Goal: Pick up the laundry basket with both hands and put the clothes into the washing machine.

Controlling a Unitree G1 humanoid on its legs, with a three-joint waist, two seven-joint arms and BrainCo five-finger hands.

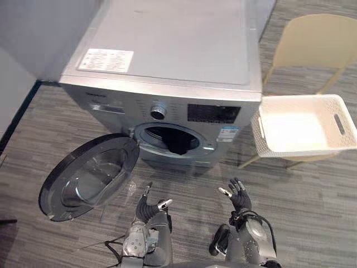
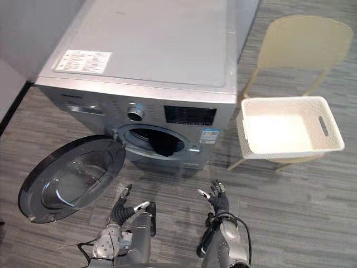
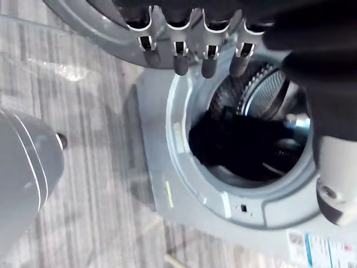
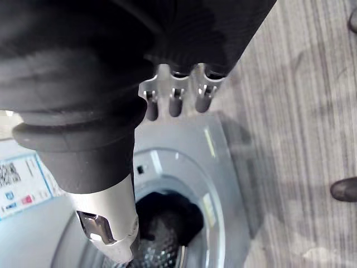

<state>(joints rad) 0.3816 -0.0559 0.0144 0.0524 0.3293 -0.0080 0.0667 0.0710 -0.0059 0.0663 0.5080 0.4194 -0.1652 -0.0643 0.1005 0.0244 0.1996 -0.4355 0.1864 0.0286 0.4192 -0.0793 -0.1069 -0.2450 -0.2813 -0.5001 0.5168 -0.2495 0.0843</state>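
The white laundry basket [image 1: 304, 127] sits empty on a cream chair [image 1: 318, 42] to the right of the silver washing machine [image 1: 167, 50]. The machine's round door [image 1: 89, 176] hangs open to the left. Dark clothes [image 1: 177, 142] lie in the drum opening and hang over its lip; the left wrist view shows the dark clothes [image 3: 240, 145] inside the drum. My left hand [image 1: 148, 207] and right hand [image 1: 239, 195] are held low in front of the machine, fingers spread and relaxed, holding nothing.
Grey wood-pattern floor [image 1: 312, 206] stretches right of the machine below the chair. A grey wall [image 1: 22, 33] stands at the left behind the machine. The open door takes up the floor space at front left.
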